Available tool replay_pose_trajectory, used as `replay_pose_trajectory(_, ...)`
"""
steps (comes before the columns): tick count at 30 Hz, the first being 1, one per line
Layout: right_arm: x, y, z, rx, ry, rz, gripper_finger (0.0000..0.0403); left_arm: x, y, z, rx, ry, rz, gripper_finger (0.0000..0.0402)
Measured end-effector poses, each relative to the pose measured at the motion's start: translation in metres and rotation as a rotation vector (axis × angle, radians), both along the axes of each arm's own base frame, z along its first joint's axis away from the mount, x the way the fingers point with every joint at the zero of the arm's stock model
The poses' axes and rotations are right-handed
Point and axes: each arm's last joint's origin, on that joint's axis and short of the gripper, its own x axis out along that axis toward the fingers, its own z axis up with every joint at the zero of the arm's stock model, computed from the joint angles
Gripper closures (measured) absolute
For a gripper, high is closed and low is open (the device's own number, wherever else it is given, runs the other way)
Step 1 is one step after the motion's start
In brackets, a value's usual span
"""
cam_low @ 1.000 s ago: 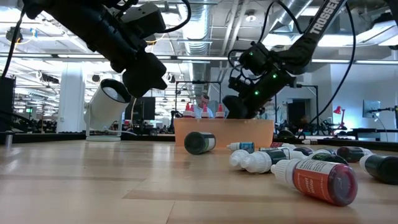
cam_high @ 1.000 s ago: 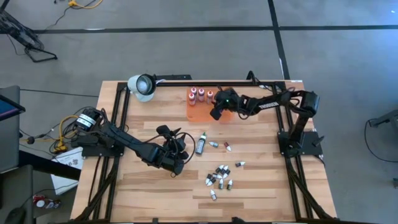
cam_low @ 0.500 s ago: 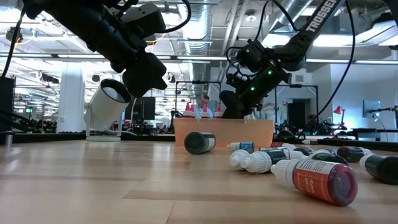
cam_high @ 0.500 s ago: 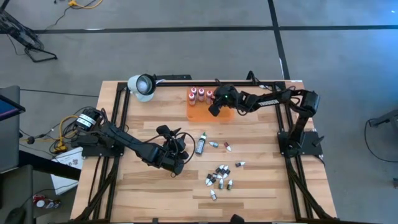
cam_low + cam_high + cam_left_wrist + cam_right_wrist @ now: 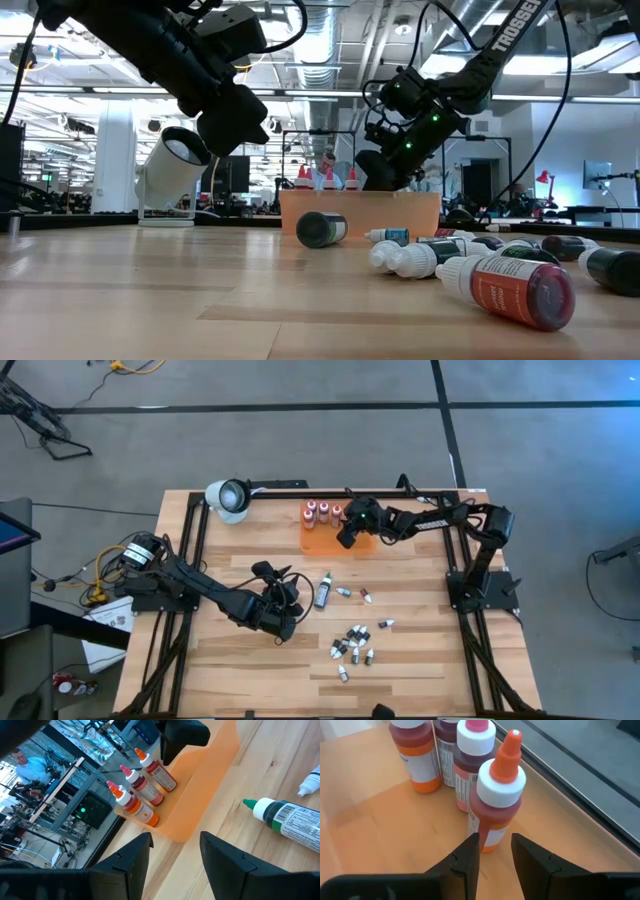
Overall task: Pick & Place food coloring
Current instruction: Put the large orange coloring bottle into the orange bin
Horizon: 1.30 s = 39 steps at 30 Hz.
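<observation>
Three food coloring bottles [image 5: 322, 511] stand upright in the orange bin [image 5: 320, 540] at the far middle of the table. A fourth, red with a white cap and orange tip [image 5: 500, 790], stands next to them with my right gripper [image 5: 495, 837] part open just short of it; in the high view it shows just left of that gripper [image 5: 347, 538]. A green-capped bottle [image 5: 323, 592] lies on its side on the wood, and several small bottles [image 5: 352, 642] lie scattered nearer the front. My left gripper [image 5: 175, 840] hovers open above the wood left of them, holding nothing. My right gripper holds nothing; the orange-tipped bottle stands just beyond its fingertips. The fingers come slanting down from the table's right. The bottle stays upright with its base in the bin.
A white lamp [image 5: 228, 497] stands at the far left corner with a dark bar running along the far edge. Black frame rails [image 5: 190, 550] run along both sides of the table. Bare wood lies between the bin and the scattered bottles.
</observation>
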Motion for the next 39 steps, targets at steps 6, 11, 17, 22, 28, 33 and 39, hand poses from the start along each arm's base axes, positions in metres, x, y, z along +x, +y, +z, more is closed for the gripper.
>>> replay_pose_trajectory(6,-0.001,-0.003,0.0,-0.003,-0.005,-0.01,0.0297,0.0,0.0,0.0,-0.001,-0.003,0.0,0.0233)
replay_pose_trajectory(11,-0.002,-0.006,0.001,-0.006,-0.02,-0.012,0.0297,0.0,0.0,0.0,-0.002,-0.006,0.0,0.0233)
replay_pose_trajectory(17,-0.001,-0.007,0.003,-0.008,-0.035,-0.01,0.0297,0.0,0.0,0.0,-0.002,-0.006,0.0,0.0233)
replay_pose_trajectory(22,-0.001,-0.008,0.004,-0.014,-0.048,-0.008,0.0297,0.0,0.0,0.0,-0.002,-0.006,0.0,0.0233)
replay_pose_trajectory(28,-0.003,-0.012,0.004,-0.014,-0.047,-0.02,0.0297,0.0,0.0,0.0,-0.001,-0.006,0.001,0.0233)
replay_pose_trajectory(33,-0.004,-0.014,0.004,-0.014,-0.047,-0.028,0.0297,0.0,0.0,0.0,-0.001,-0.006,0.001,0.0233)
replay_pose_trajectory(39,-0.004,-0.015,0.004,-0.029,-0.05,-0.02,0.0297,0.0,0.0,0.0,-0.001,-0.007,0.001,0.0233)
